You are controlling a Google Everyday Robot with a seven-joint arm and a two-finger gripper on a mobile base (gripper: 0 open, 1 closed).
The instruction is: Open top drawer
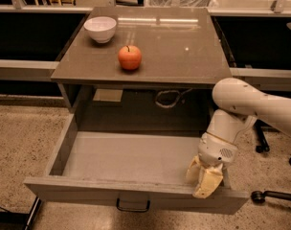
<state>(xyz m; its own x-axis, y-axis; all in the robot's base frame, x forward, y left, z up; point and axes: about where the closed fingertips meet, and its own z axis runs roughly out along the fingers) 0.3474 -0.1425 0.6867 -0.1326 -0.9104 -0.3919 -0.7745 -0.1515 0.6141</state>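
Note:
The top drawer (pixel 73 189) stands pulled far out from under the grey-brown table top, its pale grey inside showing, with a cable and a flat pale piece at the back. A small black bar handle (pixel 133 206) sits at the centre of its front. My gripper (pixel 203 180) hangs from the white arm at the right, with its cream fingers (pixel 207 182) pointing down at the drawer's front right corner, just inside or over the front wall. I cannot tell whether they touch the wall.
A white bowl (pixel 100 28) and a red apple (pixel 129 57) stand on the table top (pixel 184 47). A cable loop (pixel 167 98) lies in the drawer at the back. Chair wheels (pixel 260 195) are on the speckled floor at the right.

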